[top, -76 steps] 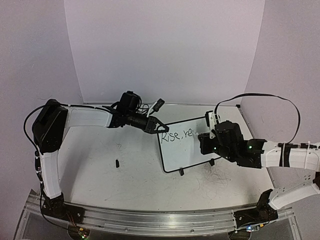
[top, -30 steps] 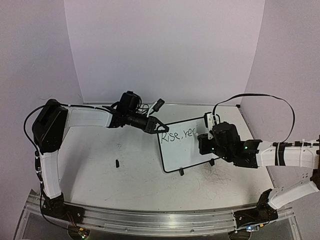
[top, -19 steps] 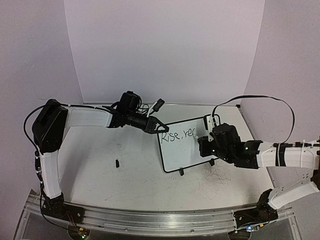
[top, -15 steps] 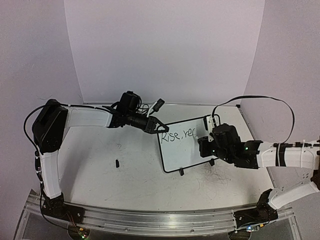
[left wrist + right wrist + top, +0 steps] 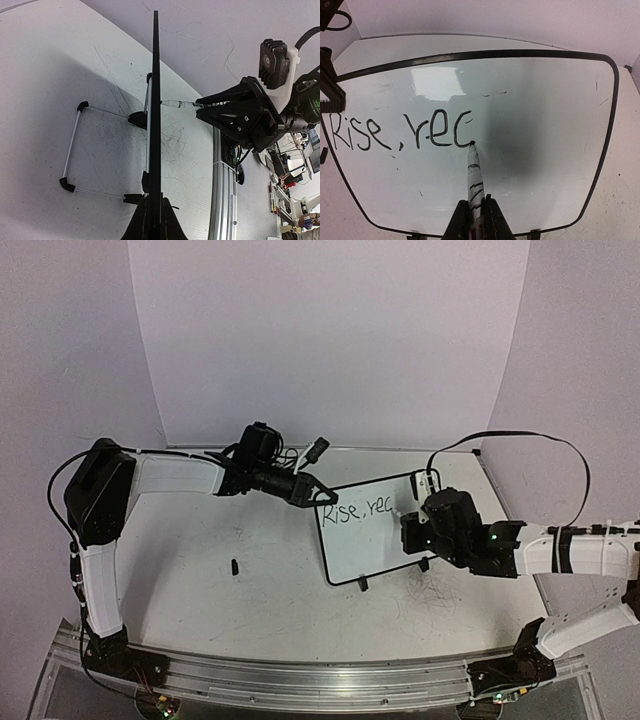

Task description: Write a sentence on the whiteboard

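The whiteboard stands tilted on its wire stand at the table's middle right. My left gripper is shut on its upper left corner; in the left wrist view the whiteboard shows edge-on between the fingers of that gripper. The sentence reads "Rise, rec" in black. My right gripper is shut on a marker whose tip touches the whiteboard at the end of the "c". In the top view the right gripper faces the board's right part beside the sentence.
A small black cap lies on the scuffed tabletop to the left of the board. The stand's black feet rest in front of the board. An aluminium rail runs along the near edge. Walls close the back and sides.
A curved "c" stroke has been added after "re". The right gripper with the marker has shifted slightly to the right. The left arm has not moved.
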Action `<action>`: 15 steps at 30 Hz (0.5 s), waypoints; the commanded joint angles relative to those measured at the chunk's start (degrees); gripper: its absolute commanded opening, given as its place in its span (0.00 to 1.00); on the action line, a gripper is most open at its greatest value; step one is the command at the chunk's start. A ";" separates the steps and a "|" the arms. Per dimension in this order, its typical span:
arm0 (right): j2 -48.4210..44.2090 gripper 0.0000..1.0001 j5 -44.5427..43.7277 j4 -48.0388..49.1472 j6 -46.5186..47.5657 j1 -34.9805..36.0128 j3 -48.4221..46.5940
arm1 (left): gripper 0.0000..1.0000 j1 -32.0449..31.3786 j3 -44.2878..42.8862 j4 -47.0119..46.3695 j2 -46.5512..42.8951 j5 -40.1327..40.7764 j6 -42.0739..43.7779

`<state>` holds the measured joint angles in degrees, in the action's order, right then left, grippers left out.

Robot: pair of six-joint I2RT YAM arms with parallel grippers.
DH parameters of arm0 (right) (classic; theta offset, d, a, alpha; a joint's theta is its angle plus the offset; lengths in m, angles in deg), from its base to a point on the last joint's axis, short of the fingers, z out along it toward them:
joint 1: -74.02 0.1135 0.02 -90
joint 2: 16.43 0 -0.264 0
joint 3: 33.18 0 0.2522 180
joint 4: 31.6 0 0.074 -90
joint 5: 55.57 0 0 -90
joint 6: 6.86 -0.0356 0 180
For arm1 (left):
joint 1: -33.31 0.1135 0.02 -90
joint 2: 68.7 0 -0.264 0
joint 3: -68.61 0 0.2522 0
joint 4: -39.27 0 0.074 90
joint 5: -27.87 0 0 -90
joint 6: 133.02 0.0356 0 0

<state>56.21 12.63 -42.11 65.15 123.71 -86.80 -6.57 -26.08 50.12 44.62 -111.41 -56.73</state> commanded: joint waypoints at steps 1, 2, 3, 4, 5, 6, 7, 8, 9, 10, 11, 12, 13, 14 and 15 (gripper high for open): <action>1.36 0.00 -3.17 3.20 1.25 -0.37 -2.80 | 0.00 -1.01 0.15 1.95 -2.20 -0.75 0.62; 1.69 0.00 -3.10 3.41 1.48 -0.44 -3.23 | 0.00 -1.00 0.16 1.94 -2.20 -0.78 0.63; 2.02 0.00 -3.08 3.64 1.62 -0.49 -3.53 | 0.00 -0.99 0.17 1.89 -2.27 -0.76 0.68; 2.29 0.00 -3.08 3.82 1.76 -0.52 -3.75 | 0.00 -0.99 0.16 1.92 -2.31 -0.75 0.71; 2.45 0.00 -3.17 3.99 1.93 -0.63 -3.92 | 0.00 -0.99 0.16 1.94 -2.34 -0.74 0.71; 2.56 0.00 -3.25 4.14 2.09 -0.74 -4.08 | 0.00 -0.99 0.15 1.95 -2.38 -0.77 0.71; 2.59 0.00 -3.30 4.24 2.22 -0.84 -4.24 | 0.00 -0.99 0.16 1.95 -2.37 -0.86 0.71; 2.59 0.00 -3.37 4.30 2.33 -0.91 -4.41 | 0.00 -1.00 0.16 1.95 -2.38 -0.88 0.71; 2.63 0.00 -3.45 4.31 2.45 -0.93 -4.53 | 0.00 -1.00 0.15 1.95 -2.37 -0.88 0.71; 2.68 0.00 -3.52 4.31 2.58 -0.93 -4.60 | 0.00 -1.00 0.15 1.95 -2.33 -0.89 0.71; 2.68 0.00 -3.50 4.31 2.68 -1.01 -4.60 | 0.00 -1.02 0.15 1.95 -2.36 -0.85 0.71; 2.67 0.00 -3.47 4.30 2.68 -1.03 -4.52 | 0.00 -1.00 0.16 1.95 -2.39 -0.86 0.71; 2.57 0.00 -3.28 4.18 2.60 -1.04 -4.27 | 0.00 -0.99 0.19 1.95 -2.42 -0.86 0.71; 2.34 0.00 -3.03 3.94 2.45 -1.03 -3.94 | 0.00 -0.99 0.22 1.95 -2.42 -0.90 0.71; 1.94 0.00 -2.66 3.68 2.19 -1.01 -3.42 | 0.00 -0.99 0.20 1.95 -2.45 -0.85 0.71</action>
<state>57.81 10.90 -39.53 67.08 123.36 -89.38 -6.57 -26.08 50.12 44.62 -111.36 -56.76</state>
